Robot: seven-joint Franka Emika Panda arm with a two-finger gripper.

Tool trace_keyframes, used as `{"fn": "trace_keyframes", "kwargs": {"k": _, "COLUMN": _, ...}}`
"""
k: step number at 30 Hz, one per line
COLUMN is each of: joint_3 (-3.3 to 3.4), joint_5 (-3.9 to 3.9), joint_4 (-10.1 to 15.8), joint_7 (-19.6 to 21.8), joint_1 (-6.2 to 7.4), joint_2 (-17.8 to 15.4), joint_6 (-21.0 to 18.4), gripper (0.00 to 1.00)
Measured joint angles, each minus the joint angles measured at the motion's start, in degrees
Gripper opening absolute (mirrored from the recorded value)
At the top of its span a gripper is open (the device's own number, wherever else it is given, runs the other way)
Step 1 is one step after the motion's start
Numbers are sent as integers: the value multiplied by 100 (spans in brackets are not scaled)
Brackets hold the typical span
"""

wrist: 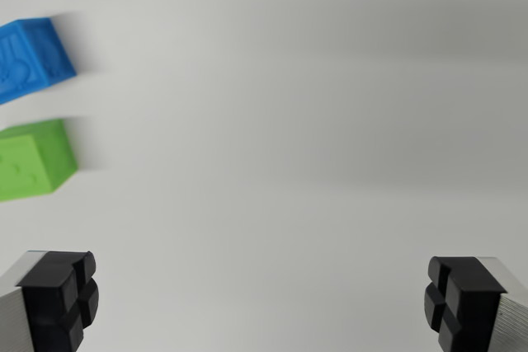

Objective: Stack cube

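Below, at the lower edge of the wrist view, the tool [262, 302] appears as two fingers set far apart, so it stands wide open with nothing between them. Each finger is a pale grey body ending in a black ribbed pad: one pad [62, 290] sits at the wrist view's left corner, the other [458, 298] at the wrist view's right corner. Both are cut off by the frame, so only their tips show.

Taking the green cube [33, 160] as landmark: it lies on the white bench [297, 121] at the wrist view's left edge, about mid-height, partly cropped by that edge. Faint raised marks show on its nearer face, too blurred to read. The blue cube [33, 57] lies above the green cube in the picture, also cropped by the left edge, and apart from it, with a strip of bare bench between them. It too carries embossed marks that cannot be read. Neither cube rests on the other; both sit directly on the bench.

The left pad is below the green cube in the picture and clear of it, with bare bench between. The right pad is well away from the green cube, across the full width of the view. Both cubes lie outside the gap between the fingers, off toward the left. Soft shadows trail from each cube toward the right.
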State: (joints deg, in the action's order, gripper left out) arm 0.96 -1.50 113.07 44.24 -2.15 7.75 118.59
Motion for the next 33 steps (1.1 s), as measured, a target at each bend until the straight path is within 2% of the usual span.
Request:
{"fn": "trace_keyframes", "kwargs": {"k": 18, "joint_3": -1, "joint_5": 0, "joint_4": 9, "joint_7": 0, "joint_1": 5, "joint_2": 0, "joint_6": 0, "gripper": 100}}
{"fn": "trace_keyframes", "kwargs": {"k": 33, "joint_3": -34, "joint_5": 1, "joint_4": 219, "joint_7": 44, "joint_1": 103, "joint_2": 0, "joint_6": 211, "gripper": 100}}
